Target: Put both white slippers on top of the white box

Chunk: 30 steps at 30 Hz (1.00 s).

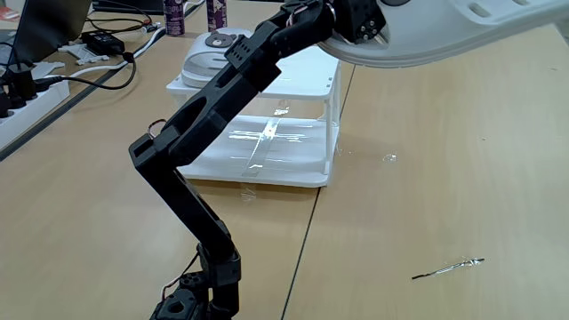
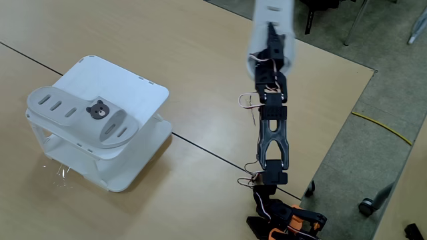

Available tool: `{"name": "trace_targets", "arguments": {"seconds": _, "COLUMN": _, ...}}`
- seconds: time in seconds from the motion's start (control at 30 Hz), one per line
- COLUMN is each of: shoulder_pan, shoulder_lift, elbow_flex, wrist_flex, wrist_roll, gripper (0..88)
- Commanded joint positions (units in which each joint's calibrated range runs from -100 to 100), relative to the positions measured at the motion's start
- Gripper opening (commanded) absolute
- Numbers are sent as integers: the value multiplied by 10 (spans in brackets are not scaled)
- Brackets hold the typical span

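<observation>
On the white box (image 2: 143,90) lies 1 bear-badged white slipper (image 2: 83,117); the gripper (image 2: 272,30) clamps the other (image 1: 462,31).

No readable text, labels, brands or numbers appear on anything.

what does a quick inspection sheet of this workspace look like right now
surface: wooden table, seam lines across it
job's things: one white slipper lies on the white box; second white slipper held up in the air
clutter: bottles at the far edge; thin metal piece on the table
gripper: shut on the raised slipper
cables: power strip and black cords; yellow cable on the floor
surroundings: chair casters
</observation>
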<state>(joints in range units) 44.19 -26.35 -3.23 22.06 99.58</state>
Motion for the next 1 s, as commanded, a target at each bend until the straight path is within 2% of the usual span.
{"name": "trace_targets", "arguments": {"seconds": 0.0, "shoulder_pan": -57, "shoulder_lift": 22, "elbow_flex": -40, "wrist_flex": -1, "wrist_roll": 4, "gripper": 7}}
{"name": "trace_targets", "arguments": {"seconds": 0.47, "shoulder_pan": -351, "shoulder_lift": 86, "elbow_flex": -42, "wrist_flex": -6, "wrist_roll": 4, "gripper": 7}}
{"name": "trace_targets", "arguments": {"seconds": 0.8, "shoulder_pan": -481, "shoulder_lift": 86, "elbow_flex": -64, "wrist_flex": -6, "wrist_roll": 4, "gripper": 7}}
{"name": "trace_targets", "arguments": {"seconds": 0.97, "shoulder_pan": -486, "shoulder_lift": 96, "elbow_flex": -67, "wrist_flex": -7, "wrist_roll": 4, "gripper": 7}}
